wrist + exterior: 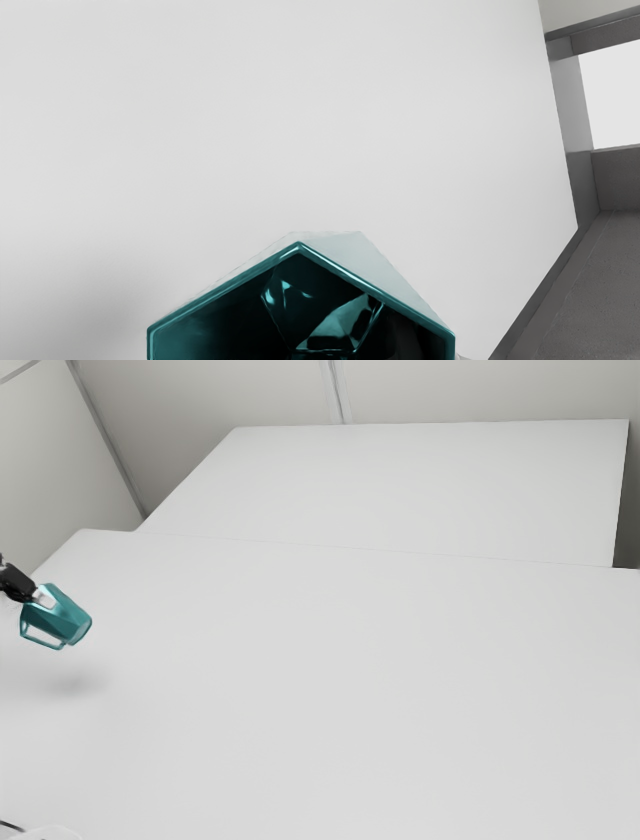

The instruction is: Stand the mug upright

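The mug point(62, 618) is above the table point(350, 690), at the exterior view's left.

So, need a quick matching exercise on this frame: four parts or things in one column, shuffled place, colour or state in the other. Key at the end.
Column 1
1. Gripper
2. Mug
3. Handle
4. Shadow

Column 2
A. Soft grey patch on the white table
B. Black, at the open end of the teal body
C. Open loop on the tilted body's underside in the exterior view
D. Teal, tilted and held up off the surface, not yet upright

Pairs: 1-B, 2-D, 3-C, 4-A
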### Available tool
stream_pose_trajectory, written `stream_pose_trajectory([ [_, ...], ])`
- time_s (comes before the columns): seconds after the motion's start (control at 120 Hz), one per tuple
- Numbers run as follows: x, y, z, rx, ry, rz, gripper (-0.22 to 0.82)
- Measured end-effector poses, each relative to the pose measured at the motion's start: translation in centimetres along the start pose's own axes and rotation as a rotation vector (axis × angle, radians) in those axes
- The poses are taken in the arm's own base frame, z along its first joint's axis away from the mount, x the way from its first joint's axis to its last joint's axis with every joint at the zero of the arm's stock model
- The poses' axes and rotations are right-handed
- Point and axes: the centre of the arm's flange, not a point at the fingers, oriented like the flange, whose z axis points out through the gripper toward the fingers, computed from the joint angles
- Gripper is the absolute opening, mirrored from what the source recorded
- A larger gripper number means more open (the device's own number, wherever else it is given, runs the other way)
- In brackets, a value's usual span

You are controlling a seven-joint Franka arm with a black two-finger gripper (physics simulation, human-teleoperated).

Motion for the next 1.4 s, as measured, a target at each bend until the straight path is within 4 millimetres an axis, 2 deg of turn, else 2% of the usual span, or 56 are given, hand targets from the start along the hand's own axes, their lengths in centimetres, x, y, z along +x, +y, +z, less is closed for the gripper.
stream_pose_trajectory([
  [0.233,7.8,10.0,7.9,0.278,-0.196,0.048,-0.18],
  [0.458,12.1,13.8,16.1,0.543,-0.302,0.127,-0.18],
  [0.508,12.7,14.0,17.7,0.594,-0.315,0.136,-0.18],
  [0.717,12.8,14.1,22.8,0.706,-0.275,0.131,-0.18],
  [0.85,12.7,14.6,25.3,0.777,-0.26,0.131,-0.18],
  [1.125,12.8,13.7,27.1,0.862,-0.2,0.072,-0.18],
  [1.4,13.4,12.3,30.1,0.872,-0.195,0.013,-0.18],
])
